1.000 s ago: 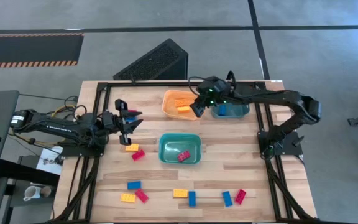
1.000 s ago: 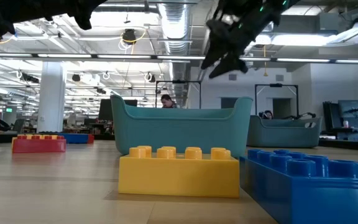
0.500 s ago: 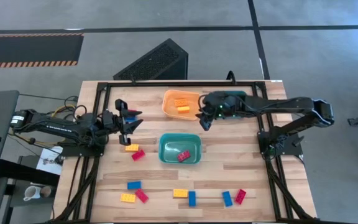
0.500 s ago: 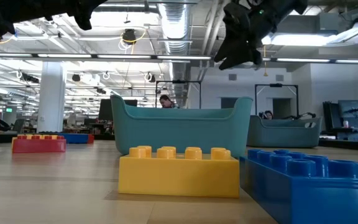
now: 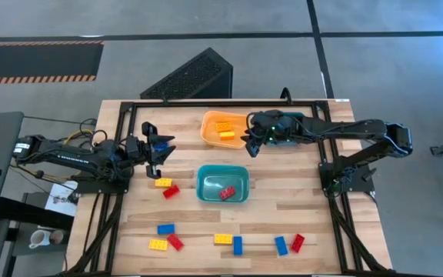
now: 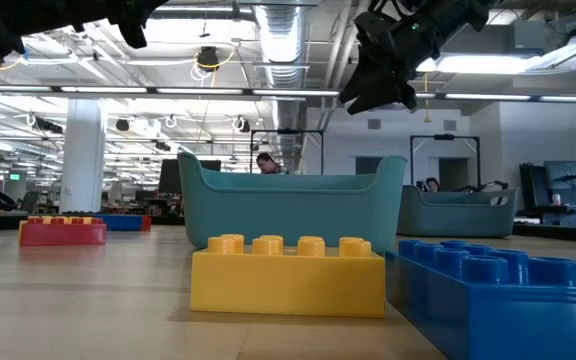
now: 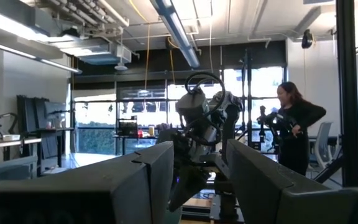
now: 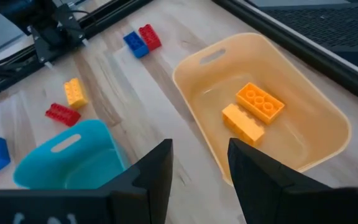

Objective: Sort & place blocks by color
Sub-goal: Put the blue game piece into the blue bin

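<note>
1. The right gripper (image 5: 251, 144) hung above the table (image 5: 298, 200), just beside the right edge of the orange bin (image 5: 223, 128) and left of the blue bin (image 5: 287, 135). Its fingers (image 8: 146, 177) stood apart with nothing between them.
2. The left gripper (image 5: 158, 146) waited at the left side of the table. Its fingers (image 7: 148, 177) were parted and empty.
3. The orange bin held two yellow-orange blocks (image 8: 252, 111), lying side by side and touching.
4. The teal bin (image 5: 223, 185) stood at mid-table with one red block (image 5: 227, 192) inside.
5. A yellow block (image 5: 162, 182) and a red block (image 5: 171, 191) lay together near the left gripper, left of the teal bin.
6. Along the near edge, from left to right, lay a blue block (image 5: 165, 229), a yellow block (image 5: 158, 244) and a red block (image 5: 175, 242); then a yellow block (image 5: 222, 238) touching a blue block (image 5: 238, 245); then a blue block (image 5: 281, 245) beside a red block (image 5: 297, 243).
7. A person (image 7: 294, 134) stood in the room beyond the table.
</note>
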Robot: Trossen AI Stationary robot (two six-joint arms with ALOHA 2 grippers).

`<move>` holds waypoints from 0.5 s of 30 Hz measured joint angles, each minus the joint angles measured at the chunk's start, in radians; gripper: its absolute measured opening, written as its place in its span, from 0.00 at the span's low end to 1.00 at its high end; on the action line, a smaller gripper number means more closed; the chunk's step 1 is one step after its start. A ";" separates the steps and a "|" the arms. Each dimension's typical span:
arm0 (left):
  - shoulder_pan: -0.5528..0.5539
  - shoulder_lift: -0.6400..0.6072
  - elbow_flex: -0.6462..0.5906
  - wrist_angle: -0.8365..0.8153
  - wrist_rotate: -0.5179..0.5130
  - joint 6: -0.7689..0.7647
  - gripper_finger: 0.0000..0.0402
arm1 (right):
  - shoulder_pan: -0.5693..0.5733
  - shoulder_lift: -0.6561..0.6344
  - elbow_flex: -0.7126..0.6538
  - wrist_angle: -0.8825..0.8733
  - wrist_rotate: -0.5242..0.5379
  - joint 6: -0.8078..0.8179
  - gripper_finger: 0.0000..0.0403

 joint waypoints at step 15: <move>0.000 0.000 0.000 -0.003 0.018 -0.010 0.35 | -0.012 0.000 0.000 0.001 0.000 0.000 0.44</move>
